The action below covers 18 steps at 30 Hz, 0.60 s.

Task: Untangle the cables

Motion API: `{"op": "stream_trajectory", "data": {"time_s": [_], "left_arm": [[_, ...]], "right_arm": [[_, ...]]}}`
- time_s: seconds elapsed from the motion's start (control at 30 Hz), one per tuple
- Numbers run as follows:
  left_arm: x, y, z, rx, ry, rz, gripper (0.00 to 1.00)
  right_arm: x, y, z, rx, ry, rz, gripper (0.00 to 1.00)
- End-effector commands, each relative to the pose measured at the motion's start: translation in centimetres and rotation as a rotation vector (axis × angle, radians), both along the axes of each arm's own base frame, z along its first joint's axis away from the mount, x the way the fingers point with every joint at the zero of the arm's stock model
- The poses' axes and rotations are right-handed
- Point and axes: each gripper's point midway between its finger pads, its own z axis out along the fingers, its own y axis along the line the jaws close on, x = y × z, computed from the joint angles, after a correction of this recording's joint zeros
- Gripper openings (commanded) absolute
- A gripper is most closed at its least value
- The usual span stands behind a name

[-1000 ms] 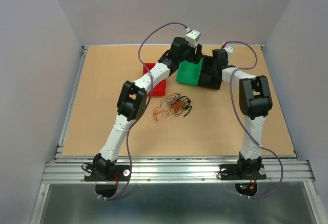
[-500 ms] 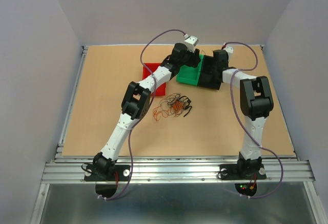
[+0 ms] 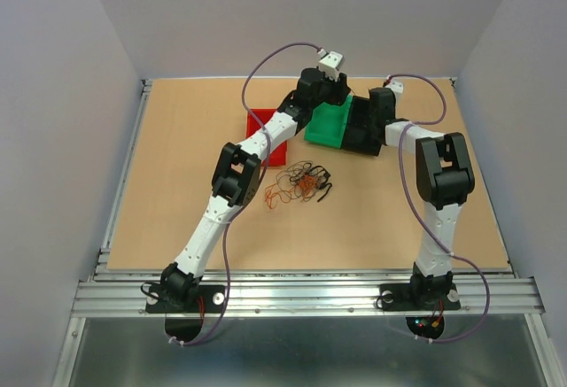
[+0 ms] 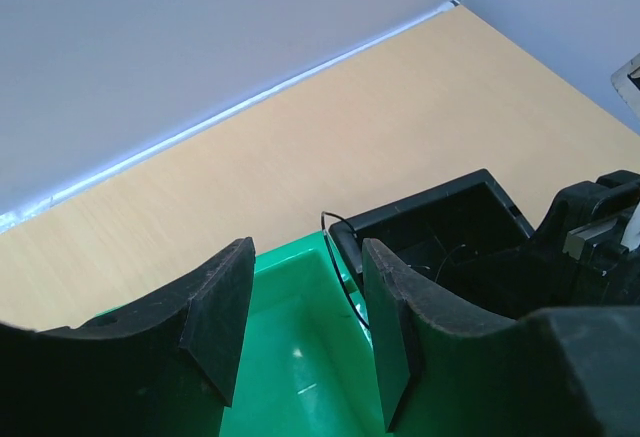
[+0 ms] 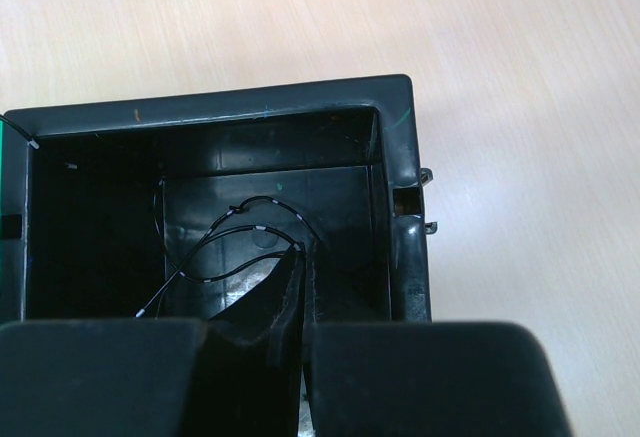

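Observation:
The cables (image 3: pixel 297 185), a small bunch of thin black, orange-red and brownish wires, lie tangled on the table in front of the bins. My left gripper (image 3: pixel 321 95) hovers over the green bin (image 3: pixel 328 127); in its wrist view the gripper (image 4: pixel 305 287) stands open with a thin black wire showing between the fingers. The wire (image 4: pixel 345 287) arcs from the black bin (image 4: pixel 440 209) over the green bin's wall (image 4: pixel 300 257), close to the right finger. My right gripper (image 5: pixel 303 252) is down inside the black bin (image 5: pixel 250 97), shut on a looped black cable (image 5: pixel 220 257) at its tips.
A red bin (image 3: pixel 266 136) stands left of the green one, partly under my left arm. The black bin (image 3: pixel 359 135) sits against the green bin's right side. Walls close in the table at the back and both sides. Lilac hoses trail along both arms.
My left wrist dipped toward the green bin and rose again, its elbow shifting slightly right, and its jaws narrowed a little. The right arm and the cable bunch have not moved.

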Motion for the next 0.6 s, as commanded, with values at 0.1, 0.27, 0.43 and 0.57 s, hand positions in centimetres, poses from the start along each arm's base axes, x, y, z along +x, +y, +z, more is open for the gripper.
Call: {"op": "stream_trajectory", "data": {"time_s": [0.1,0.27,0.43,0.57], "left_arm": [[0.1,-0.5,4.0,-0.083,-0.074,-0.023,0.59],[-0.1,-0.9,3.8,-0.076,-0.074,-0.027,0.57],[-0.5,-1.1,2.9,-0.066,-0.029,-0.017,0.49],[-0.9,-1.4,2.7,-0.067,-0.01,-0.03,0.35]], "right_arm": [[-2.2,1.2,-2.8,0.018,0.089,0.031,0.01],[-2.2,1.3,-2.6,0.022,0.084,0.034,0.01],[-2.2,1.5,-2.2,0.02,0.074,0.038,0.01],[-2.2,1.6,-2.0,0.017,0.068,0.04,0.01]]}}
